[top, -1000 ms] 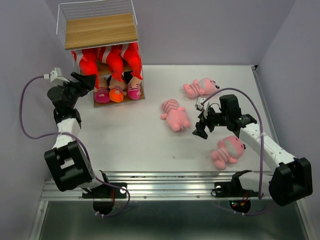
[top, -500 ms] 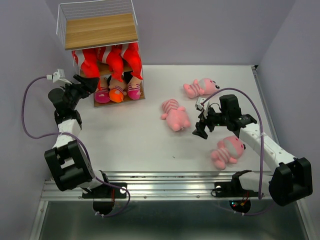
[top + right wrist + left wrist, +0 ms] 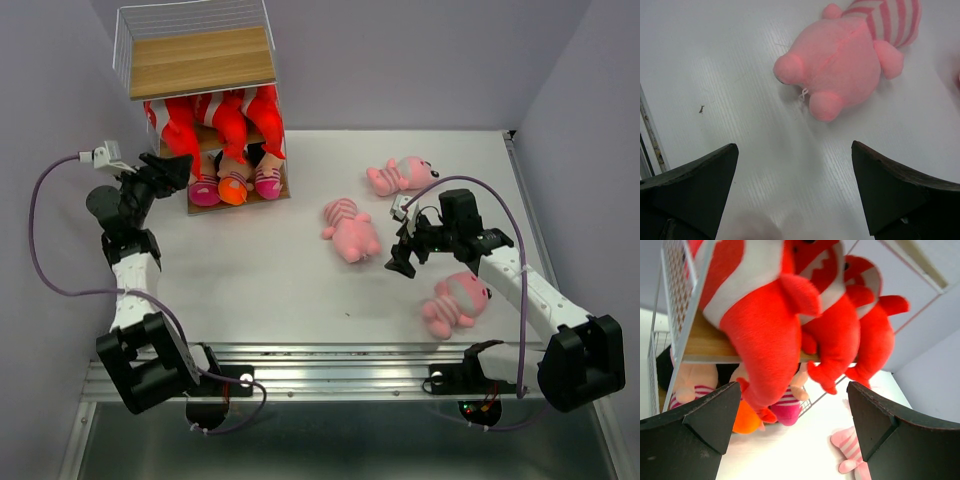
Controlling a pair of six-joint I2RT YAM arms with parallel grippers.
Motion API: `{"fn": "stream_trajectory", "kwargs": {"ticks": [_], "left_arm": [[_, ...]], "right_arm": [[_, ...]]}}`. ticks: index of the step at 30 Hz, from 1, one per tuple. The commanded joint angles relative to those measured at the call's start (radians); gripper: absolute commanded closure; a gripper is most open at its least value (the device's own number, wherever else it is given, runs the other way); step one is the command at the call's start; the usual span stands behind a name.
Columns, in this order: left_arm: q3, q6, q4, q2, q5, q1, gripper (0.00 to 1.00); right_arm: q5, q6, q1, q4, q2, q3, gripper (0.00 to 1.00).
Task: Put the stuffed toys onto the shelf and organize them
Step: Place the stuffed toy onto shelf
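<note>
The shelf (image 3: 200, 60) stands at the far left of the table. Three red sharks (image 3: 225, 120) hang off its middle board, and the dolls' striped legs (image 3: 235, 182) stick out of the bottom tier. My left gripper (image 3: 175, 168) is open just left of the shelf front, holding nothing. Its wrist view looks up at the sharks (image 3: 765, 315) and the wooden board (image 3: 705, 347). Three pink striped animals lie on the table (image 3: 350, 232) (image 3: 400, 175) (image 3: 455, 300). My right gripper (image 3: 403, 262) is open and empty, just right of the middle one (image 3: 840, 65).
Grey walls close in the table on the left, back and right. The shelf's top board is bare under a white wire cage. A metal rail (image 3: 330, 360) runs along the near edge, by the arm bases.
My left arm has swung its elbow toward the near edge and its gripper has tilted a little, staying beside the shelf. The right arm and the toys have not moved.
</note>
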Motion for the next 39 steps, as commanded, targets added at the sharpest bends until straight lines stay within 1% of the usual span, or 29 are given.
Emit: {"fn": "stream_trajectory", "kwargs": {"ticks": [1, 3, 5, 6, 7, 8, 9, 11, 14, 15, 16, 18, 19, 21, 22, 24, 25, 27, 28, 31, 32, 33, 34, 35, 36, 37, 39], "left_arm": [[-0.017, 0.042, 0.012, -0.097, 0.041, 0.005, 0.01], [-0.033, 0.045, -0.021, -0.127, 0.034, 0.007, 0.01], [-0.057, 0.059, -0.075, -0.197, -0.026, 0.007, 0.01], [-0.06, 0.065, -0.168, -0.263, -0.114, 0.008, 0.01], [-0.054, 0.071, -0.241, -0.295, -0.165, 0.007, 0.01], [-0.045, 0.089, -0.373, -0.33, -0.218, 0.005, 0.01], [-0.036, 0.103, -0.43, -0.366, -0.268, 0.007, 0.01], [-0.021, 0.132, -0.551, -0.511, -0.417, 0.007, 0.01], [-0.008, 0.158, -0.642, -0.6, -0.474, 0.007, 0.01], [0.002, 0.174, -0.709, -0.616, -0.479, 0.005, 0.01], [0.013, 0.172, -0.748, -0.615, -0.461, 0.005, 0.01], [0.0, 0.16, -0.771, -0.607, -0.395, 0.005, 0.01], [-0.023, 0.136, -0.768, -0.598, -0.314, 0.007, 0.01], [-0.04, 0.116, -0.761, -0.587, -0.231, 0.005, 0.01], [-0.056, 0.105, -0.756, -0.573, -0.141, 0.002, 0.01], [-0.065, 0.102, -0.768, -0.565, -0.071, -0.012, 0.01], [-0.071, 0.105, -0.768, -0.568, -0.065, -0.03, 0.01], [-0.1, 0.109, -0.771, -0.6, -0.095, -0.122, 0.01], [-0.109, 0.103, -0.77, -0.608, -0.114, -0.213, 0.01], [-0.148, 0.074, -0.767, -0.625, -0.206, -0.372, 0.01], [-0.157, 0.053, -0.764, -0.627, -0.23, -0.479, 0.01], [-0.165, 0.044, -0.761, -0.628, -0.27, -0.521, 0.01], [-0.186, 0.033, -0.756, -0.636, -0.287, -0.559, 0.01], [-0.198, 0.007, -0.742, -0.65, -0.322, -0.62, 0.01], [-0.211, -0.006, -0.735, -0.65, -0.335, -0.645, 0.01], [-0.237, -0.016, -0.729, -0.668, -0.345, -0.667, 0.01], [-0.266, -0.048, -0.719, -0.697, -0.361, -0.711, 0.01]], "right_arm": [[0.006, -0.016, 0.009, 0.032, 0.002, -0.006, 0.0], [0.008, -0.016, 0.009, 0.03, 0.002, -0.006, 0.0], [0.015, -0.017, 0.009, 0.03, 0.004, -0.006, 0.0], [0.017, -0.016, 0.009, 0.032, 0.002, -0.005, 0.0], [0.021, -0.016, 0.009, 0.032, 0.001, -0.006, 0.0], [0.023, -0.014, 0.009, 0.03, -0.001, -0.006, 0.0], [0.022, -0.014, 0.009, 0.03, -0.001, -0.008, 0.0], [0.012, -0.013, 0.009, 0.032, 0.001, -0.005, 0.0], [-0.018, 0.015, -0.009, 0.03, 0.002, 0.008, 0.0], [-0.029, 0.041, -0.009, 0.029, 0.007, 0.015, 0.0], [-0.044, 0.056, -0.009, 0.03, 0.008, 0.023, 0.0], [-0.052, 0.093, -0.009, 0.029, 0.021, 0.061, 0.0], [-0.055, 0.133, -0.009, 0.02, 0.04, 0.078, 0.0], [-0.067, 0.171, -0.009, -0.005, 0.073, 0.145, 0.0], [-0.081, 0.211, -0.009, -0.035, 0.114, 0.173, 0.0], [-0.08, 0.268, -0.009, -0.046, 0.159, 0.247, 0.0], [-0.069, 0.35, -0.009, -0.046, 0.18, 0.268, 0.0], [-0.035, 0.459, -0.009, -0.043, 0.255, 0.339, 0.0], [-0.034, 0.486, -0.009, -0.043, 0.278, 0.36, 0.0], [-0.047, 0.547, -0.009, -0.021, 0.352, 0.408, 0.0], [-0.037, 0.564, -0.009, 0.016, 0.366, 0.413, 0.0], [-0.029, 0.576, -0.009, 0.026, 0.398, 0.42, 0.0], [-0.008, 0.577, 0.0, 0.023, 0.418, 0.449, 0.0], [0.006, 0.564, 0.0, 0.01, 0.465, 0.466, 0.0], [0.012, 0.564, 0.0, -0.003, 0.466, 0.486, 0.0], [-0.014, 0.513, 0.0, -0.057, 0.522, 0.527, 0.0], [-0.032, 0.43, 0.0, -0.127, 0.58, 0.567, 0.0]]}}
